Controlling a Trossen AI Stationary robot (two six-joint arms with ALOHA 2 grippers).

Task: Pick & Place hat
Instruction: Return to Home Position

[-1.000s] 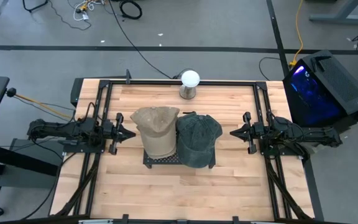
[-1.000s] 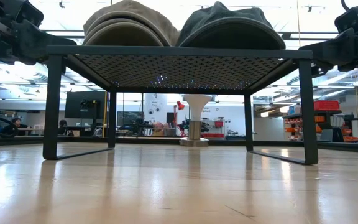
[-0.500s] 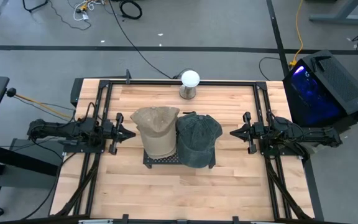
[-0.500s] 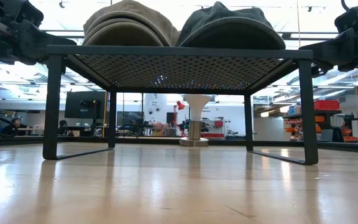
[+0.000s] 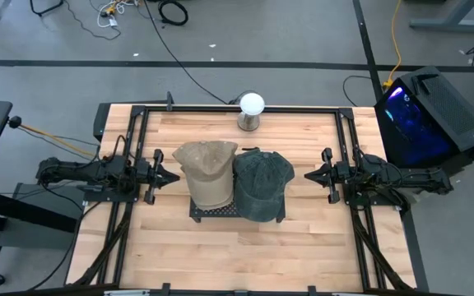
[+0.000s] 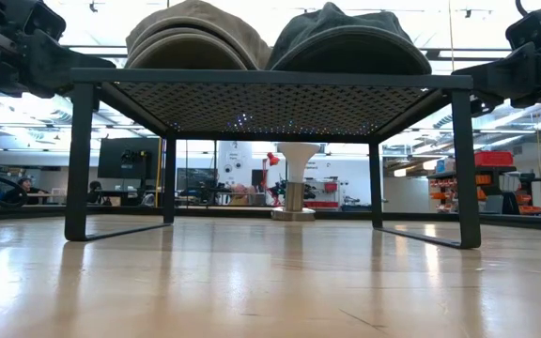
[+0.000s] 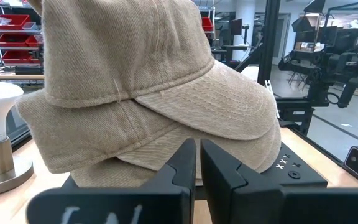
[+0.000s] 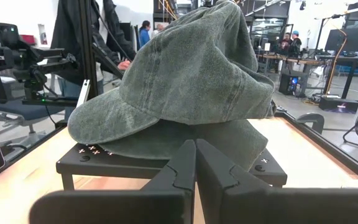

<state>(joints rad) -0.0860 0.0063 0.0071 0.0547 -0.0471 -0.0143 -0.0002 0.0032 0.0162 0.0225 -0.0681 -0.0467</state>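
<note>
Closed, empty: left end effector (image 5: 175, 175), right end effector (image 5: 308, 175); brown stack (image 5: 206, 171) and black stack (image 5: 262, 182) hide their lower caps

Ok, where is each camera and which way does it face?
High view: overhead, looking straight down; left arm and right arm flank the shelf.
Low view: tabletop height, looking level under the shelf; arm parts in upper corners.
Left wrist view: past its shut jaws, faces the tan caps.
Right wrist view: past its shut jaws, faces the dark caps.
Shared: high and left wrist views both show the white bulb.
</note>
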